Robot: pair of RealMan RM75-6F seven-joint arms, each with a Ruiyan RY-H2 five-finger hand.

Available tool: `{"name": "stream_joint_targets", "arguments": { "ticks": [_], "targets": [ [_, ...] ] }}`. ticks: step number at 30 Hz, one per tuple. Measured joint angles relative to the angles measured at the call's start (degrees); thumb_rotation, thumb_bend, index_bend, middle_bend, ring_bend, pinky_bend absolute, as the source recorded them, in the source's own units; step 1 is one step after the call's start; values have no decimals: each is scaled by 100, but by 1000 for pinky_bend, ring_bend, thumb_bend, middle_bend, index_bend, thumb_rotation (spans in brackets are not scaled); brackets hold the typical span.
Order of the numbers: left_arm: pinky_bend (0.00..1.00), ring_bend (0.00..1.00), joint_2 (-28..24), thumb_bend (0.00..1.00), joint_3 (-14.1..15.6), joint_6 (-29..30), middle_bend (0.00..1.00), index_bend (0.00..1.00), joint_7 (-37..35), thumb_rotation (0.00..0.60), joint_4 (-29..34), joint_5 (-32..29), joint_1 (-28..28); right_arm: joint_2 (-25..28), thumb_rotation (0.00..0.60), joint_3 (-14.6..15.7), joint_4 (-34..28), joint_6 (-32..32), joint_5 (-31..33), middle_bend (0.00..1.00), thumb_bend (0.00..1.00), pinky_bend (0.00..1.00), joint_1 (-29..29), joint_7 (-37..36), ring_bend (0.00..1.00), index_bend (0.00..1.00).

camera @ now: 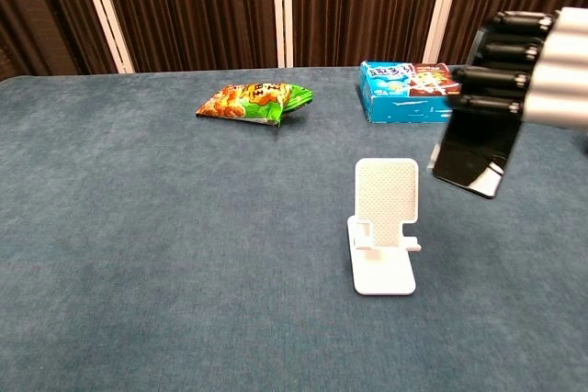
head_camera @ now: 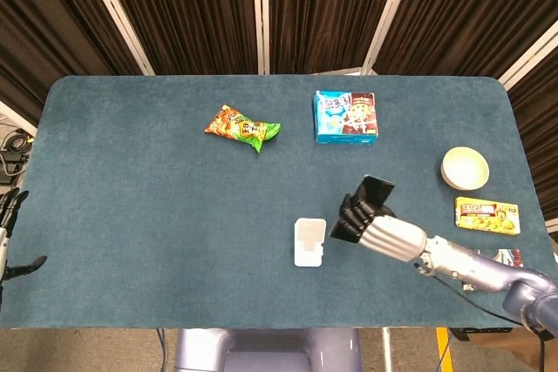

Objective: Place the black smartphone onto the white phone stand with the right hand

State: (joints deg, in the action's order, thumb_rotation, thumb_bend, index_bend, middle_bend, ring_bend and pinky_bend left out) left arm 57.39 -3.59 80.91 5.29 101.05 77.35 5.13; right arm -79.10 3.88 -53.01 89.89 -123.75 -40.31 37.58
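My right hand (head_camera: pixel 370 222) (camera: pixel 524 66) grips the black smartphone (camera: pixel 473 149) (head_camera: pixel 375 189) in the air, its glossy screen tilted. The phone hangs just right of and slightly above the white phone stand (camera: pixel 385 224) (head_camera: pixel 309 240), apart from it. The stand sits upright on the blue table near the front edge, its cradle bare. My left hand (head_camera: pixel 9 231) shows only at the far left edge of the head view, off the table, fingers apart and holding nothing.
A green-orange snack bag (head_camera: pixel 243 126) and a blue box (head_camera: pixel 345 117) lie toward the back. A white bowl (head_camera: pixel 465 167), a yellow packet (head_camera: pixel 486 214) and a red packet (head_camera: pixel 506 258) sit at the right side. Dark curtains stand behind the table (head_camera: pixel 131 215).
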Motion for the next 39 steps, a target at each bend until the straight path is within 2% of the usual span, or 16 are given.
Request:
{"name": "stream_joint_targets", "arguments": {
  "ticks": [9, 17, 21, 29, 39],
  "targets": [
    [0, 0, -72, 0, -16, -56, 0, 0, -131, 600, 4, -37, 12, 296, 600, -106, -1175, -1157, -219, 552, 484, 342, -479, 900, 451, 587],
    [0, 0, -126, 0, -17, -89, 0, 0, -294, 600, -33, -31, 16, 443, 600, -294, -2007, -2430, -50, 553, 485, 329, -820, 1539, 450, 588],
    [0, 0, -164, 0, -26, -100, 0, 0, -389, 600, -46, -31, 17, 459, 600, -347, -2265, -2841, 66, 554, 484, 329, -888, 1799, 450, 587],
    [0, 0, -203, 0, -25, -119, 0, 0, -485, 600, -67, -14, 21, 365, 600, -354, -2486, -3148, 169, 552, 484, 329, -836, 2164, 450, 588],
    [0, 0, -188, 0, -16, -137, 0, 0, -441, 600, -56, -12, 36, 261, 600, -319, -2503, -3216, 200, 544, 483, 329, -749, 2254, 437, 587]
  ]
}}
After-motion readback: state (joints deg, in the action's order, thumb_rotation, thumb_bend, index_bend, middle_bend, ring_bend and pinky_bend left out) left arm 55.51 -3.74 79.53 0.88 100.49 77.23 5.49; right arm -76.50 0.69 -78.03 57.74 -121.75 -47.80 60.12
